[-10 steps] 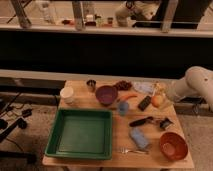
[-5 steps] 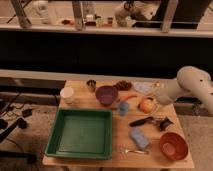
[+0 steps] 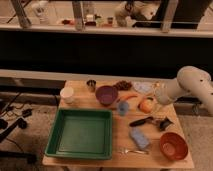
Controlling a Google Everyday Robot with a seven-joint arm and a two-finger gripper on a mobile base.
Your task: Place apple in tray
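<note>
The round, smooth orange-red apple [image 3: 145, 105] hangs right of centre above the wooden table [image 3: 150, 160], well right of the shallow rectangular green plastic tray [image 3: 80, 132], with the gripper [image 3: 151, 103] clamped on it as the bulky white arm [image 3: 192, 85] angles down from the right.

Shown at the right edge as a thick white arm [image 3: 192, 82], rounded at the elbow, sloping down and to the left. Ends right of centre in a pale gripper [image 3: 154, 100], held well above the table, pointing left, with fingers pressed closed.
</note>
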